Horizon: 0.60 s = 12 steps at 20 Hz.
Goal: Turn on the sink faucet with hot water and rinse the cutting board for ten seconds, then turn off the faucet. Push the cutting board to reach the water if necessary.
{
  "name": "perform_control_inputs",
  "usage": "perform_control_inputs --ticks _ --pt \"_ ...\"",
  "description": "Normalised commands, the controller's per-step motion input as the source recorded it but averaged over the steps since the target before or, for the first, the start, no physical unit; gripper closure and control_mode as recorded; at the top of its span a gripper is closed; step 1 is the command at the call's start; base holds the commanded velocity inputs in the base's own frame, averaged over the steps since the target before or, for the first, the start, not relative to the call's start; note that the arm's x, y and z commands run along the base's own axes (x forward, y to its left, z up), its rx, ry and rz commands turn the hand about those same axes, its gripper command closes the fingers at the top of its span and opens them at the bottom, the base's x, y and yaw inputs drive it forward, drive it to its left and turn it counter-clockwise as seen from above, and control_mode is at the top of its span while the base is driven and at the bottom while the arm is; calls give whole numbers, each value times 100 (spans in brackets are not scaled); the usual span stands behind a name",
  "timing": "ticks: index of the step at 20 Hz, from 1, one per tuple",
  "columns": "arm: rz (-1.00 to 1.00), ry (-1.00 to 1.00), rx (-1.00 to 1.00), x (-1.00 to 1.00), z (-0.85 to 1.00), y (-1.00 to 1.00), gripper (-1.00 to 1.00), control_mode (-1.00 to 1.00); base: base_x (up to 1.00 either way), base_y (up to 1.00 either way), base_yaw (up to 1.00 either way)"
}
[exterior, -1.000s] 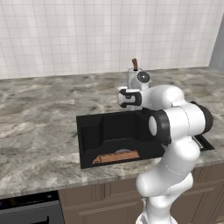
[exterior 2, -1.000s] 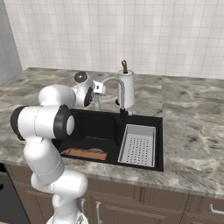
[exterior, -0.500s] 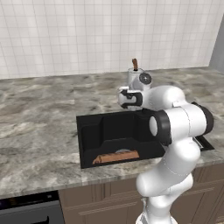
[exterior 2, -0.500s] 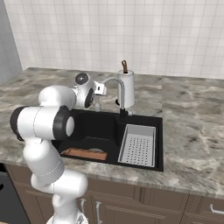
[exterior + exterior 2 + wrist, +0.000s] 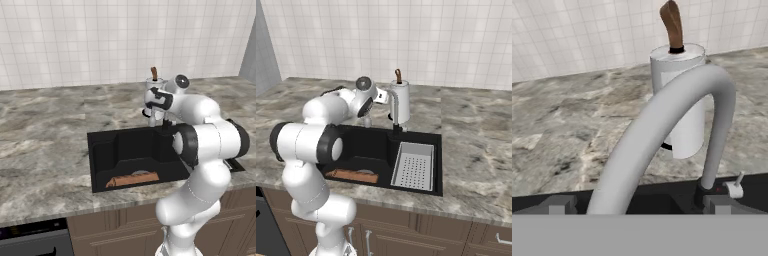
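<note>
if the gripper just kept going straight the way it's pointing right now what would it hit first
Most likely the faucet: in the hand view its grey arched spout rises directly ahead, close to the camera. Behind it stands the white paper towel roll, then the tiled wall. Exact depth is hard to judge.
</note>
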Motion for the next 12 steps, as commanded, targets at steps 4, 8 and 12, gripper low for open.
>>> perform_control_inputs --ticks 4,8,12 --pt "0 0 0 -27 37 -36 -100 -100 0 0 0" --pt "0 0 0 -43 51 -25 -100 -100 0 0 0" --pt "0 0 0 -38 28 -43 -100 -100 0 0 0"
